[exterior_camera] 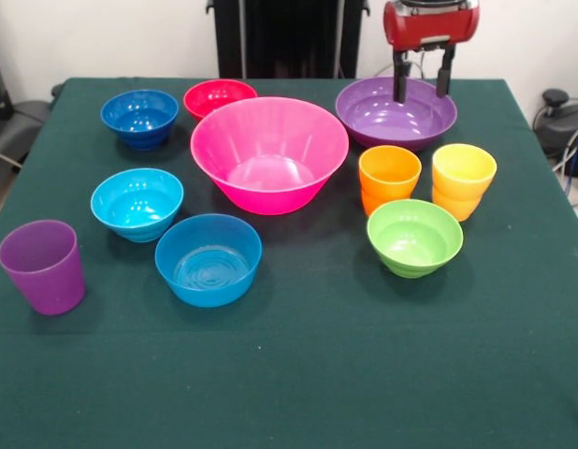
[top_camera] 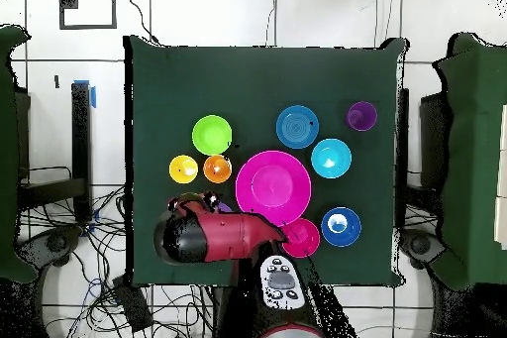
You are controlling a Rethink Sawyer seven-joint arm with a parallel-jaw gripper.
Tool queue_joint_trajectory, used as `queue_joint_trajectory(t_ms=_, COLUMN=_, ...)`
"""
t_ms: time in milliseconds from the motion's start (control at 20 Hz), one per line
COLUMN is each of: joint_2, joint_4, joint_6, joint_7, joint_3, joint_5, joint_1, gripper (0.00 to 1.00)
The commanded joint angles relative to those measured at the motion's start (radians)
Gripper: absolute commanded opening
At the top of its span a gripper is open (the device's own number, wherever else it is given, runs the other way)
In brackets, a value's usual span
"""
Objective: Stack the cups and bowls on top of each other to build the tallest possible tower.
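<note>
Nothing is stacked yet, as far as I can judge: every piece stands alone on the green surface [exterior_camera: 298, 374], so the whole tower is still to build. Nearest the camera, at the lower left of the front view, the purple cup [exterior_camera: 42, 266] stands upright and well apart from the rest. Just beyond it sit the mid blue bowl [exterior_camera: 209, 258] and the cyan bowl [exterior_camera: 137, 203], close together, and on the right the lime green bowl [exterior_camera: 414, 237]. Behind the green one the orange cup [exterior_camera: 389, 178] and the yellow cup [exterior_camera: 463, 180] stand side by side, nearly touching. In the middle sits the big hot-pink bowl [exterior_camera: 269, 152], which I take for the tower's base; it is empty. Farther back, at the upper left, are the dark blue bowl [exterior_camera: 139, 117] and the small red-pink bowl [exterior_camera: 219, 96], the latter partly hidden behind the pink one. At the upper right is the large purple bowl [exterior_camera: 396, 113], and my claw [exterior_camera: 421, 86] hangs over it, its two dark fingers [exterior_camera: 399, 79] spread apart and holding nothing, tips still well above the bowl. That bowl looks like my first pick, to go into the pink one.
</note>
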Motion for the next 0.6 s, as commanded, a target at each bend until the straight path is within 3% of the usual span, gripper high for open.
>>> queue_joint_trajectory(t_ms=50, joint_2=0.062, joint_4=0.004, joint_6=-0.007, joint_7=0.204, joint_3=0.06, joint_5=0.039, joint_1=0.045, gripper=1.0)
queue_joint_trajectory(t_ms=600, joint_2=0.068, joint_4=-0.012, joint_6=-0.004, joint_7=0.252, joint_3=0.047, joint_5=0.037, joint_1=0.084, gripper=1.0)
